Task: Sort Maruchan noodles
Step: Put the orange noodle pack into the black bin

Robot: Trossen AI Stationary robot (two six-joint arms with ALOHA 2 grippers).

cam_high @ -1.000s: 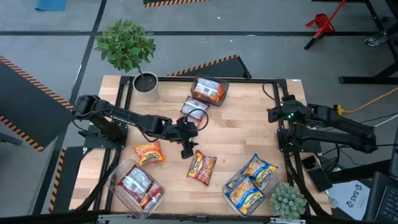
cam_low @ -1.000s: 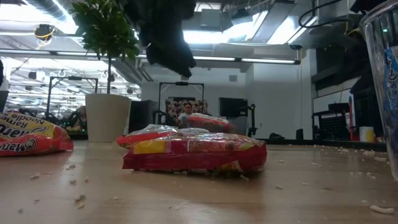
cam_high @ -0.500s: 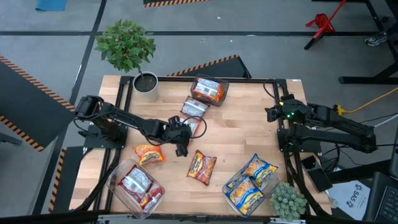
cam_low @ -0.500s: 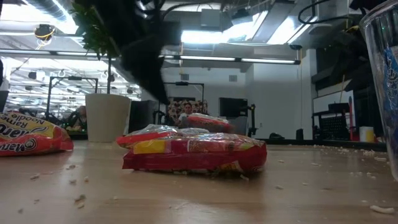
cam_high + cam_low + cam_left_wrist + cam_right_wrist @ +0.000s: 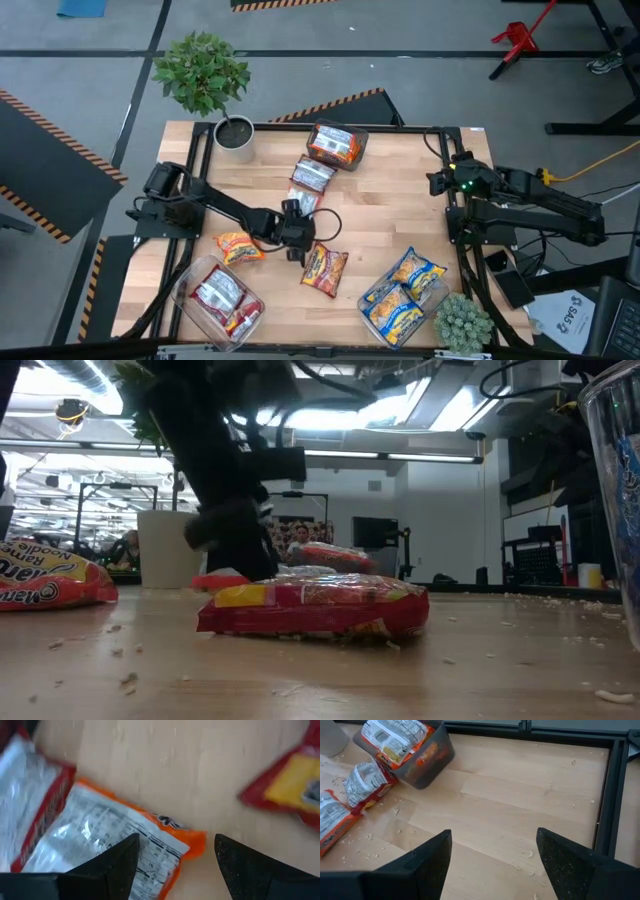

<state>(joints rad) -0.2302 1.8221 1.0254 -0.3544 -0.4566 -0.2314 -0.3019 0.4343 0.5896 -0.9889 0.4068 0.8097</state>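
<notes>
The Maruchan noodles lie about the wooden table. One orange packet lies label side up beside a silver-and-red one. A red-and-yellow packet and another orange one lie nearer the front. My left gripper hangs open low over the label-up packet's corner, slanting down. In the low view the left gripper shows as a dark shape behind the red-and-yellow packet. My right gripper waits open above the table's right side.
A clear bin with orange packets stands at the far middle. A second bin at the near left holds silver-and-red packets, a third at the near right blue-and-yellow ones. A potted plant stands at the far left corner.
My left gripper has come down from well above the table to just over the packets in the middle, rolling its wrist on the way. The packets lie as they did.
</notes>
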